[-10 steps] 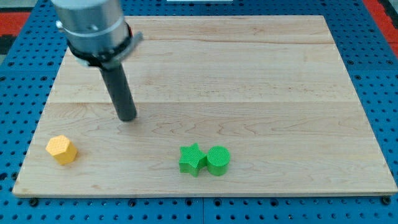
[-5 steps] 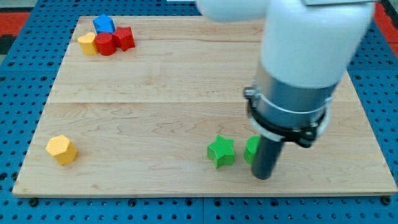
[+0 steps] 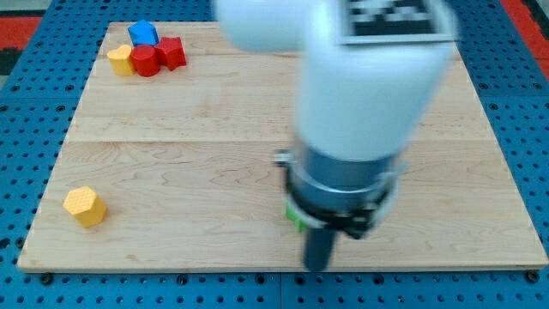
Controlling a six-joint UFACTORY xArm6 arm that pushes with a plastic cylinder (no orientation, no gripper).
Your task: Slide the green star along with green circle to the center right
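My arm fills the middle of the view and is blurred. My tip (image 3: 317, 265) rests near the board's bottom edge, right of centre. Only a sliver of a green block (image 3: 294, 218) shows at the arm's left edge, just above and left of the tip; I cannot tell if it is the star or the circle. The other green block is hidden behind the arm.
A yellow hexagon block (image 3: 85, 206) lies at the bottom left. A blue block (image 3: 142, 33), a yellow block (image 3: 120, 60), a red circle (image 3: 144, 61) and a red star (image 3: 171, 53) cluster at the top left. The wooden board (image 3: 171, 129) lies on a blue pegboard.
My arm has swung from the top left across to the lower right, then back left and down. The green blocks moved right; now the arm covers them almost wholly.
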